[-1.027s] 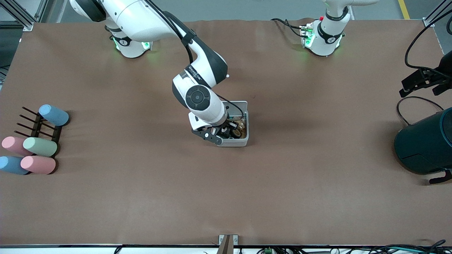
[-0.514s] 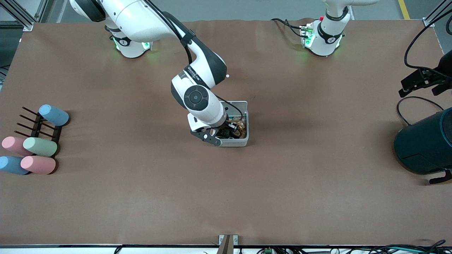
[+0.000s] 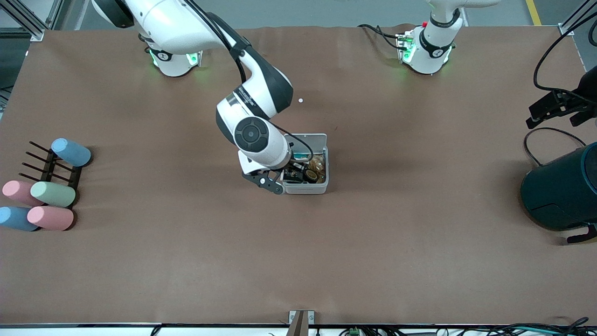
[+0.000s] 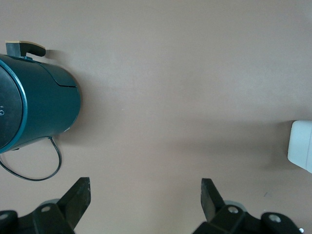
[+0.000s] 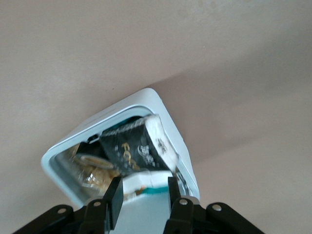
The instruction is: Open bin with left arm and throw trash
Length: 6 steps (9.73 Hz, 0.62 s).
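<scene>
The white bin (image 3: 306,188) stands open mid-table, its lid (image 3: 313,139) tipped back. Inside lie the black wrapper (image 5: 127,148) and the dark tape ring (image 3: 310,176); I cannot make out the white loop. My right gripper (image 3: 279,183) hangs at the bin's wall toward the right arm's end. In the right wrist view its fingers (image 5: 115,195) stand apart, with the bin's (image 5: 146,95) white edge between them (image 5: 142,184). My left gripper (image 4: 146,187) is open and empty, high over bare table, at the right edge of the front view. A bin corner (image 4: 301,146) shows in the left wrist view.
A big dark teal container (image 3: 559,191) lies at the left arm's end of the table and also shows in the left wrist view (image 4: 34,102). Pastel cylinders (image 3: 51,193) and a dark rack (image 3: 49,165) sit at the right arm's end. A tiny white dot (image 3: 301,100) lies farther from the front camera than the bin.
My right hand has slid from over the bin toward the right arm's end of the table, uncovering more of the bin's inside. The bin has stayed put.
</scene>
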Each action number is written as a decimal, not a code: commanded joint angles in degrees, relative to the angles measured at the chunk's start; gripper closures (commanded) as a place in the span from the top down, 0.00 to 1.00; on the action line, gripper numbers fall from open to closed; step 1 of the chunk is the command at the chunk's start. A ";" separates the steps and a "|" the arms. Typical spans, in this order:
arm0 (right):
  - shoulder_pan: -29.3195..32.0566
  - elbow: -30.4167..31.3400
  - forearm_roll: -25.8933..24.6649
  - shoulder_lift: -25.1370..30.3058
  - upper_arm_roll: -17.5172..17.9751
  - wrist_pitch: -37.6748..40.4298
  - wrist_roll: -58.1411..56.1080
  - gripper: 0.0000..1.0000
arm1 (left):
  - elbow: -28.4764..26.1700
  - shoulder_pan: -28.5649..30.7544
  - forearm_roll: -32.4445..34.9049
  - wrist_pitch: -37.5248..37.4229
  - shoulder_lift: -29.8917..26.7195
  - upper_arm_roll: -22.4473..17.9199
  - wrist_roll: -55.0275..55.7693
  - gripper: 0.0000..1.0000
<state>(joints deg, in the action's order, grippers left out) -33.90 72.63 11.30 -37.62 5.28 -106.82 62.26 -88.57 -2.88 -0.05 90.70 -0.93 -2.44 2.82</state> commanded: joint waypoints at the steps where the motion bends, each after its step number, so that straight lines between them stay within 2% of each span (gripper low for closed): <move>1: 1.55 1.73 -0.05 4.64 0.52 3.98 -0.12 0.45 | 1.47 -0.11 0.14 -0.61 0.66 -0.03 -0.19 1.00; 2: 2.43 1.73 -0.05 5.61 0.52 4.60 -0.12 0.45 | 1.47 -0.11 0.14 -0.61 0.66 -0.03 -0.19 1.00; 4: 6.46 1.82 -0.05 9.47 0.43 11.60 -3.00 0.45 | 1.47 -0.11 0.14 -0.61 0.66 -0.03 -0.19 1.00; 6: 14.78 3.47 -0.05 16.22 0.43 21.08 -13.24 0.45 | 1.47 -0.11 0.14 -0.61 0.66 -0.03 -0.19 1.00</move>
<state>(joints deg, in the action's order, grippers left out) -24.84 72.48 11.10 -27.60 4.72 -89.95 55.22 -88.54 -2.89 -0.05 90.70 -0.89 -2.42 2.82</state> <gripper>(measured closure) 0.546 0.000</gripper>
